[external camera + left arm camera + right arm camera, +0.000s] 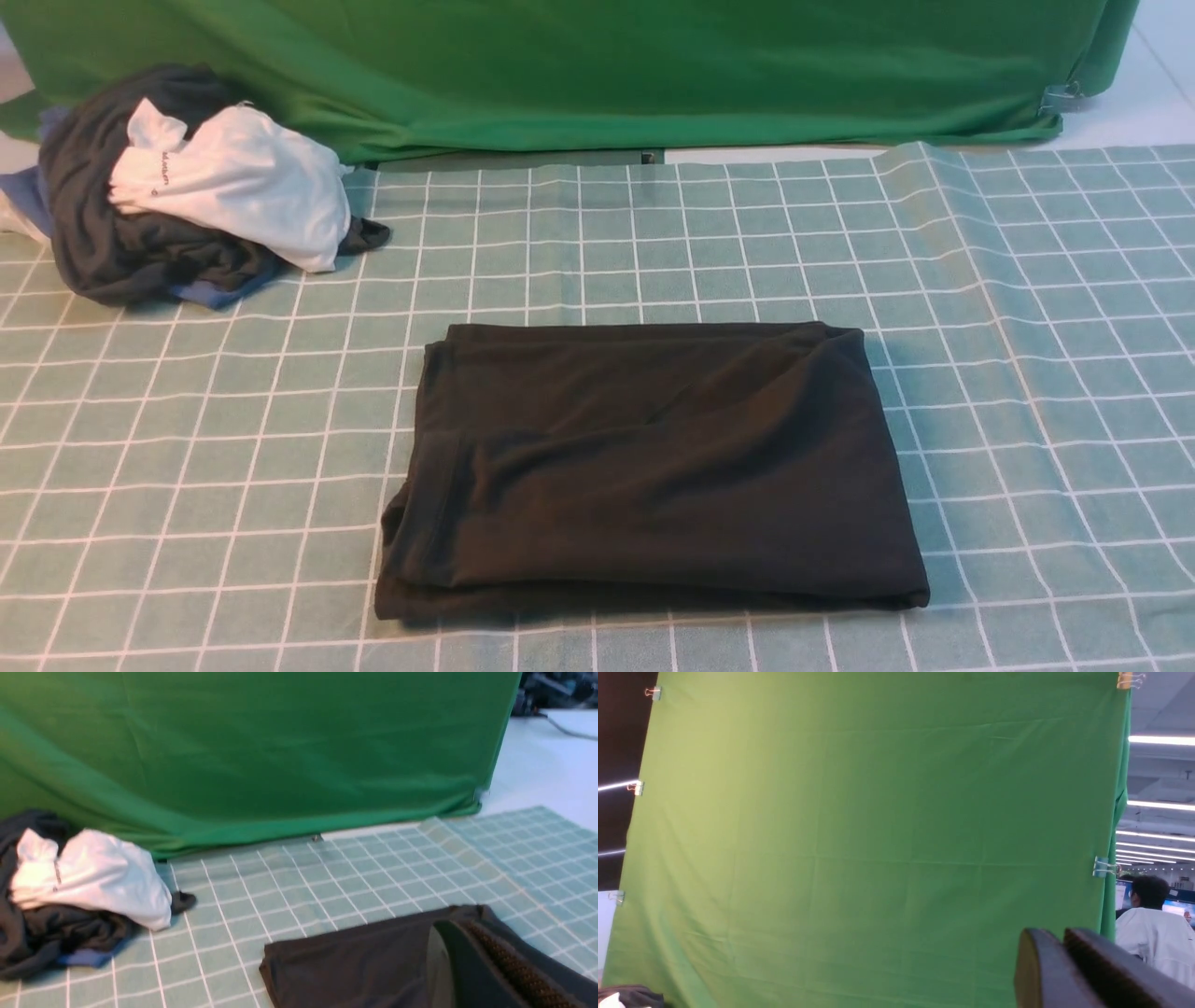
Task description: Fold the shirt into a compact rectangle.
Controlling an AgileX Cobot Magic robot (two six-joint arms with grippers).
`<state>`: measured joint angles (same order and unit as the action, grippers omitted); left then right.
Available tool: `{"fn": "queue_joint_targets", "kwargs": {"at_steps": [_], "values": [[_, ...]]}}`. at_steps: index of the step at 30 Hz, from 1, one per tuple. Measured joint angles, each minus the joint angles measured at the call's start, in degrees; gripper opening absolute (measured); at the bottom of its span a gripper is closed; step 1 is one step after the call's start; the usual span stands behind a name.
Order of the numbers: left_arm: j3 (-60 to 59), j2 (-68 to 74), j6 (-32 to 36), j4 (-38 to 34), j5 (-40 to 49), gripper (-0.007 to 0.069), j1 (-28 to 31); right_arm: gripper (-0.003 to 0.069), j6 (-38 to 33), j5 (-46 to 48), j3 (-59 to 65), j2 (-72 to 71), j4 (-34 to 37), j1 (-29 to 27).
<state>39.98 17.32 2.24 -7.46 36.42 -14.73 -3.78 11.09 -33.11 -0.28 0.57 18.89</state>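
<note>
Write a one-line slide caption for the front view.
Black shirt folded into a rectangle on the checked cloth, a pile of clothes at back left, green backdrop behind.

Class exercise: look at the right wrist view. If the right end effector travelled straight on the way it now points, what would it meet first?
Most likely the green backdrop cloth, which fills almost all the view ahead of the right end effector. Nothing shows between them, though how far off the cloth hangs is unclear.
</note>
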Motion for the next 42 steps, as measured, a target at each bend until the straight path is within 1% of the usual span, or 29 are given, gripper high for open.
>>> {"fn": "queue_joint_targets", "kwargs": {"at_steps": [15, 18, 21, 24, 26, 30, 37, 39, 42], "values": [[0.0, -0.06, 0.08, 0.25, -0.41, 0.0012, 0.0, 0.0114, 0.19, 0.06, 0.0, 0.0, -0.11, 0.0], [-0.04, -0.06, 1.47, 1.19, -0.82, 0.0013, 0.0, 0.0124, 0.19, 0.06, 0.0, 0.0, -0.11, 0.0], [-0.55, -0.06, 2.42, 1.54, -2.4, 0.0013, 0.0, 0.0129, 0.19, 0.06, 0.0, 0.0, -0.11, 0.0], [-4.25, -0.97, 2.73, 2.31, -10.21, 0.0014, 0.84, 0.0137, 0.19, 0.11, 0.0, 0.0, -0.11, 0.0], [-9.6, -2.61, 2.79, 2.57, -18.53, 0.0015, 3.01, 0.0141, 0.19, 0.11, 0.0, 0.0, -0.11, 0.0], [-20.1, -6.56, 1.3, 2.74, -27.93, 0.0014, 8.1, 0.0151, 0.25, 0.11, 0.0, 0.0, -0.11, 0.0], [-37.24, -15.17, 0.72, 2.96, -31.5, 0.0014, 14.4, 0.017, 0.31, 0.11, 0.0, 0.0, -0.11, 0.0], [-39.63, -16.53, 0.72, 2.96, -32.11, 0.0014, 16.43, 0.0174, 0.31, 0.11, 0.0, 0.0, -0.11, 0.0], [-40.23, -17.25, 0.77, 3.21, -32.29, 0.0014, 18.43, 0.0178, 0.31, 0.11, 0.0, 0.0, -0.11, 0.0]]}}
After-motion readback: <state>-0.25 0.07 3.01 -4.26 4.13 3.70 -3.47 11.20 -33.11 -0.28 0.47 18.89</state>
